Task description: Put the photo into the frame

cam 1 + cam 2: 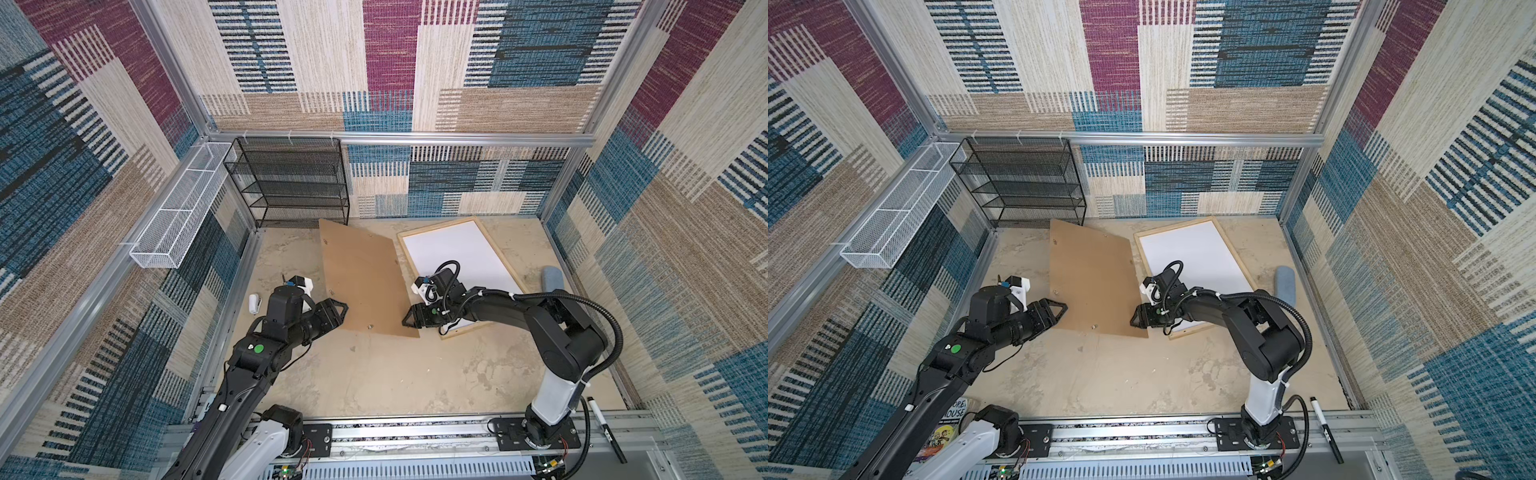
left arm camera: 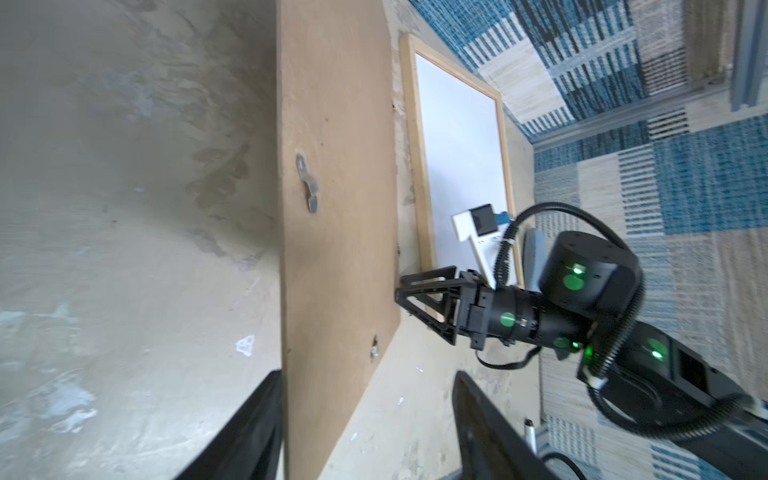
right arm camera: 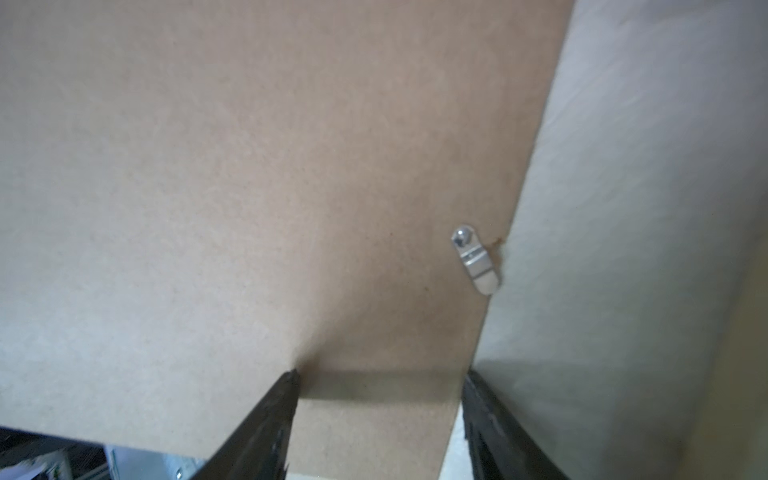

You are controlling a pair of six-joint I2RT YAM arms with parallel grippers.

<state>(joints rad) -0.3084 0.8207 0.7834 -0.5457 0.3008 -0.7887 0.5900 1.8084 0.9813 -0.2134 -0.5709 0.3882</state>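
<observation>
The frame [image 1: 436,227] [image 1: 1173,227] of pale wood lies flat at the back right. A plain white sheet fills it, the photo [image 1: 461,253] [image 1: 1196,257] with its white back up. A brown backing board [image 1: 361,282] [image 1: 1094,282] is tilted up left of the frame, its left edge raised. My left gripper [image 1: 338,311] [image 2: 365,376] is open at the board's left near edge. My right gripper [image 1: 406,321] [image 3: 381,374] is open over the board's near right corner. The left wrist view also shows the frame [image 2: 414,124], the photo [image 2: 461,137] and the right gripper [image 2: 401,295].
A black wire rack [image 1: 291,183] stands at the back, and a white mesh basket [image 1: 178,216] hangs on the left wall. A blue-grey pad [image 1: 552,278] lies right of the frame. A small white object [image 1: 254,303] sits at the left, a marker [image 1: 602,428] on the front rail.
</observation>
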